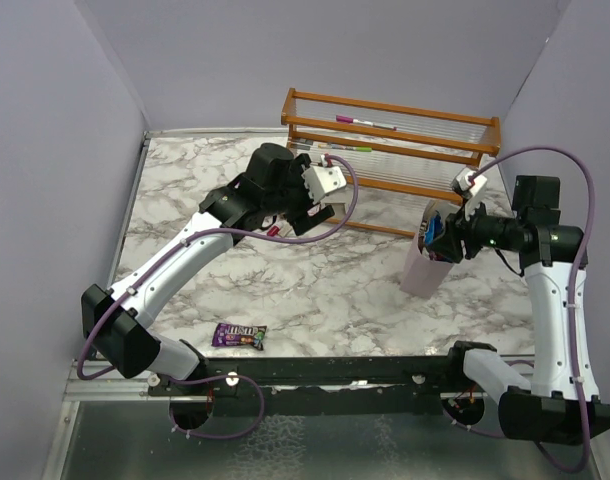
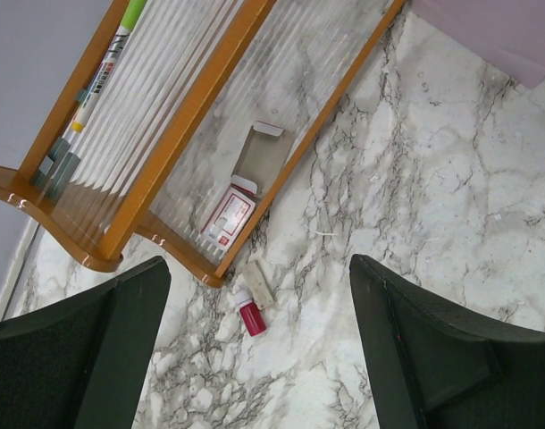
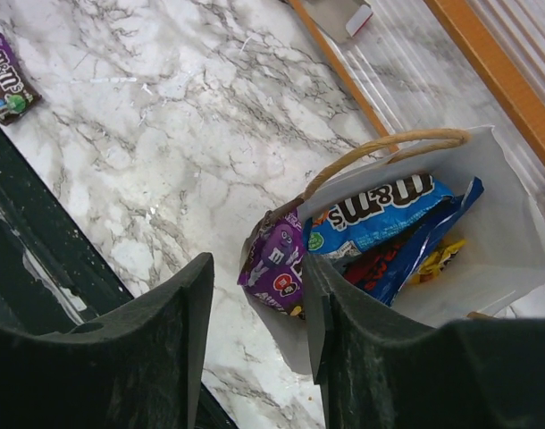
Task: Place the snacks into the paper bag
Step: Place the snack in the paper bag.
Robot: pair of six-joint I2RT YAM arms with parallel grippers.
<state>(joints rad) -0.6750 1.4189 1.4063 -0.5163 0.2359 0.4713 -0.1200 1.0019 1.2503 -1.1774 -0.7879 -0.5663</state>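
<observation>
The pale paper bag (image 1: pixel 423 268) stands at the right, in front of the rack. In the right wrist view the bag (image 3: pixel 514 241) is open and holds a blue-white snack (image 3: pixel 389 214), a red-blue one (image 3: pixel 389 264) and a yellow one (image 3: pixel 440 257). A purple snack (image 3: pixel 277 264) hangs at its near rim. My right gripper (image 3: pixel 256 268) is open astride that rim, over the purple snack; it also shows in the top view (image 1: pixel 442 236). Another purple snack (image 1: pixel 238 336) lies on the table near the front. My left gripper (image 1: pixel 307 215) is open and empty by the rack, above the marble (image 2: pixel 259 273).
A wooden rack (image 1: pixel 395 150) with clear shelves stands at the back, with markers on it. Under its left end lie a small red bottle (image 2: pixel 252 317), a beige piece (image 2: pixel 260 284) and a red-white card box (image 2: pixel 228 216). Lilac walls close in three sides.
</observation>
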